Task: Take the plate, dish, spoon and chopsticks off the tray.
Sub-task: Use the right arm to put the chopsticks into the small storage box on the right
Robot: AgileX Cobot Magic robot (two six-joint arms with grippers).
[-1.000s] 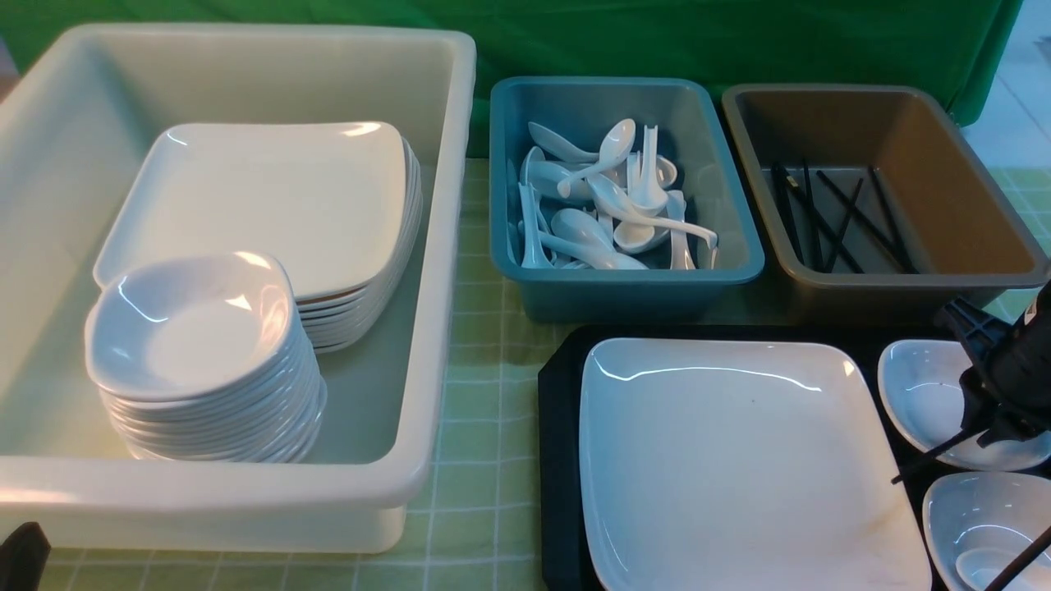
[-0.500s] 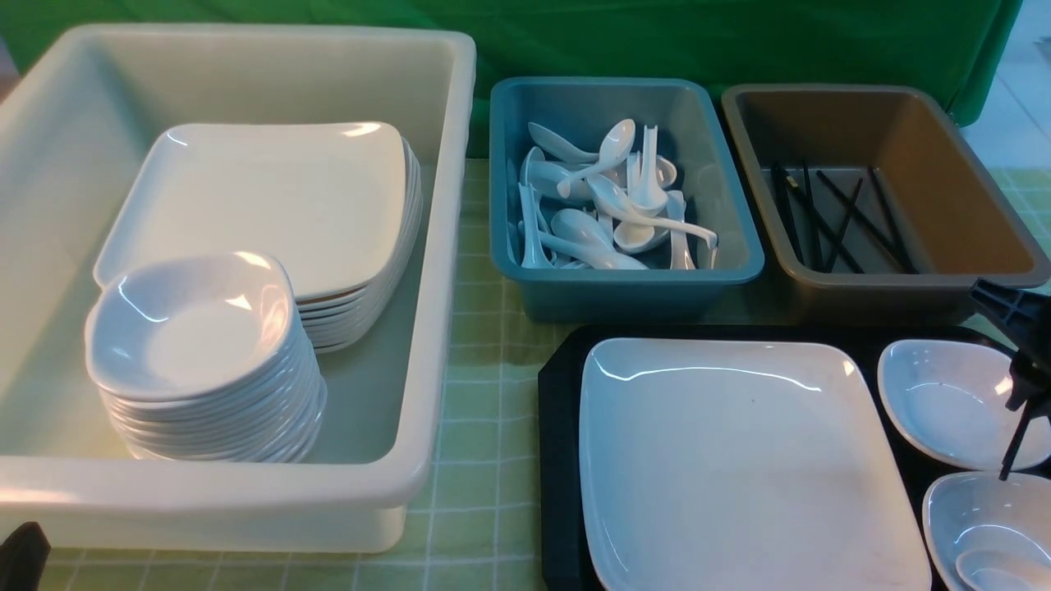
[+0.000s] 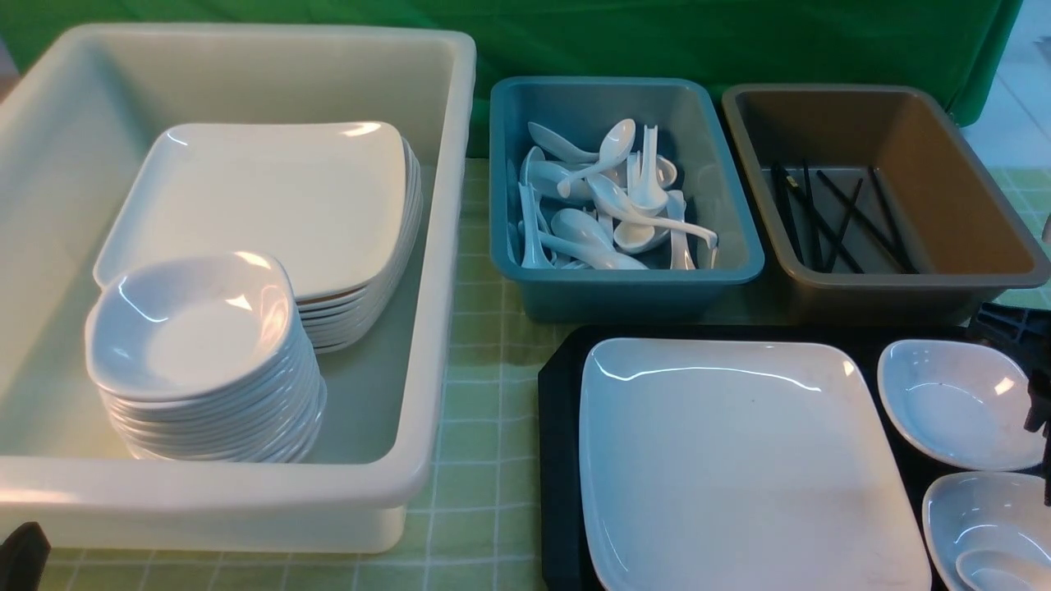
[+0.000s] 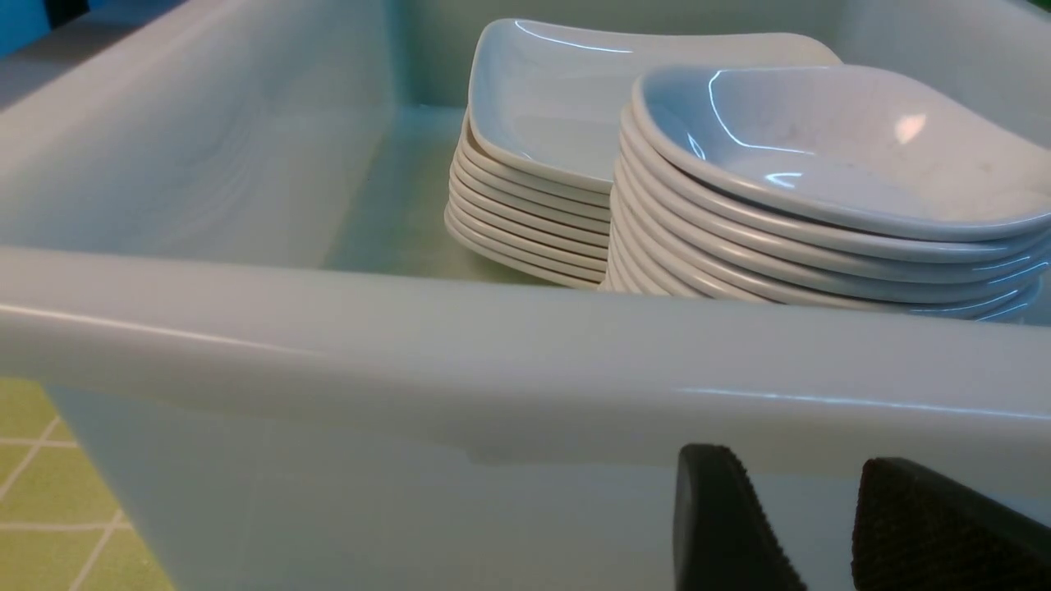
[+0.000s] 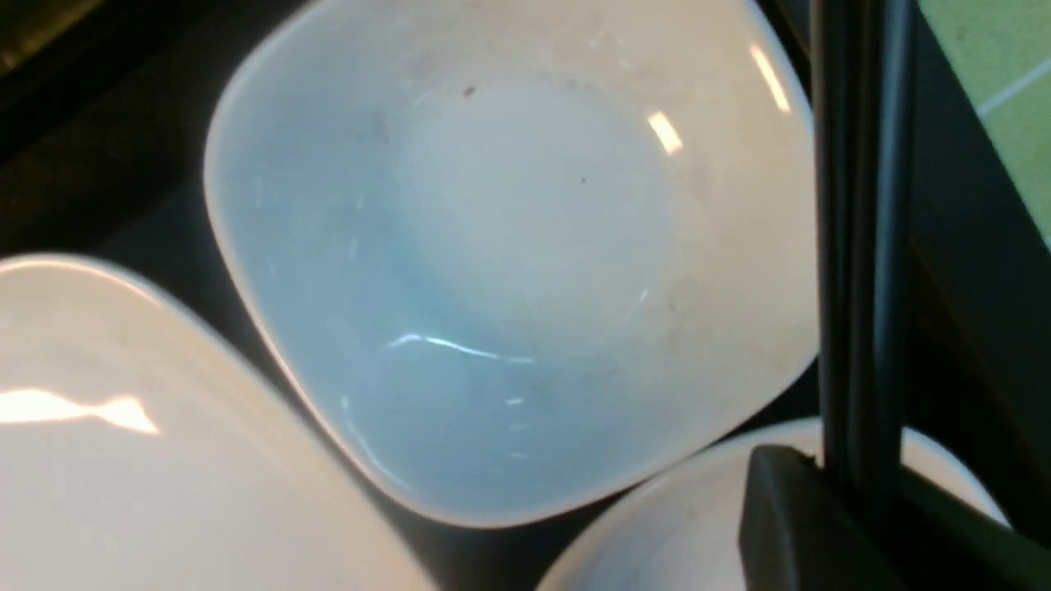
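Green cloth between tub and tray

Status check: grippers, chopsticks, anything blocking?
Left gripper open, idle at white bin. Right gripper shut on chopsticks over the tray. Plate, spoon not yet cleared. No obstruction seen toward brown bin.

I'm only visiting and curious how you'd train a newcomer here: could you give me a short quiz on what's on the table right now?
1. True or false: the plate sits on the tray.
2. How many small dishes are on the tray? A one, B two, C three.
3. Fill the gap: the right claw grips the ____.
Key: 1 true. 2 B. 3 chopsticks.
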